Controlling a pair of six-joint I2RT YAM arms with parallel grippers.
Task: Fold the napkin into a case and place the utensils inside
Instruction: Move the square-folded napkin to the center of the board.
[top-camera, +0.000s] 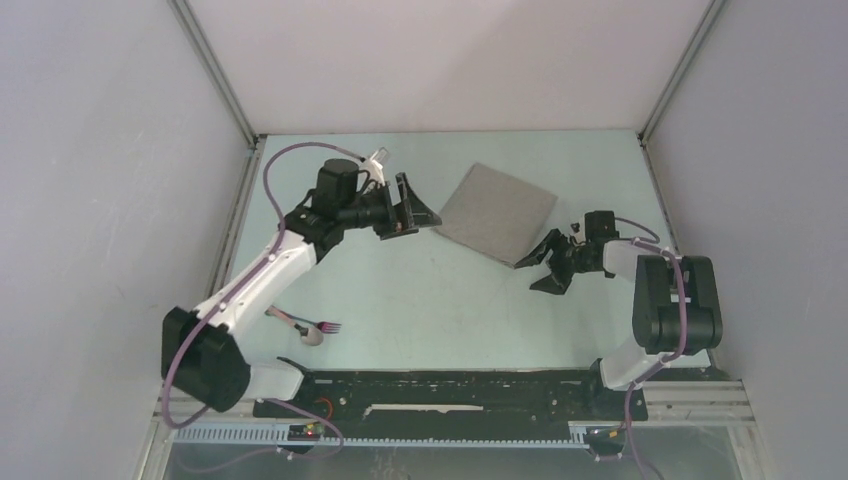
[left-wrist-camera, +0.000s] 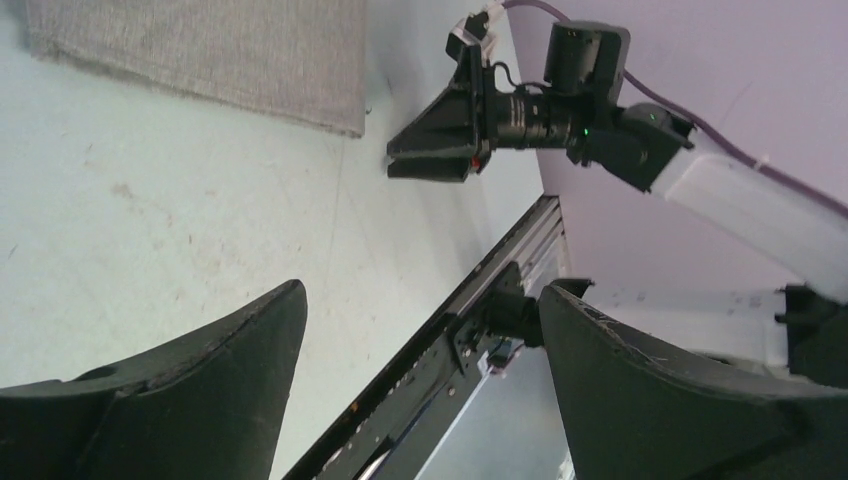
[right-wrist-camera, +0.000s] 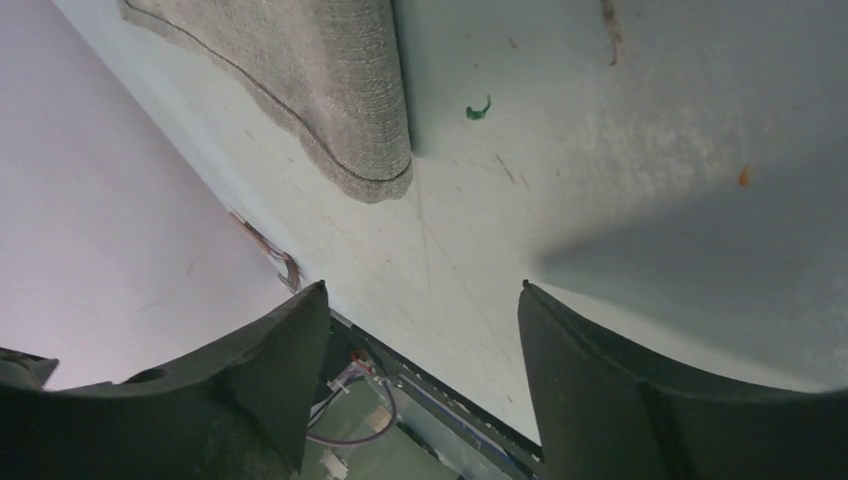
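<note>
The napkin (top-camera: 497, 212) lies flat on the table, right of centre, as a light-grey, roughly square cloth set at an angle. My left gripper (top-camera: 418, 210) is open and empty just left of its left corner. My right gripper (top-camera: 537, 272) is open and empty just below its near corner. The left wrist view shows the napkin (left-wrist-camera: 200, 45) at the top, the right gripper (left-wrist-camera: 432, 152) beyond it and my own left gripper (left-wrist-camera: 422, 290) open. The right wrist view shows the napkin's corner (right-wrist-camera: 310, 80) ahead of the open gripper (right-wrist-camera: 422, 288). The spoon (top-camera: 310, 337) and fork (top-camera: 322, 326) lie together near the left arm's base. No case shows.
Pale enclosure walls stand on the left, back and right, with metal posts at the back corners. A black rail (top-camera: 450, 385) runs along the near edge between the arm bases. A tiny green scrap (right-wrist-camera: 478, 108) lies on the table near the napkin's corner.
</note>
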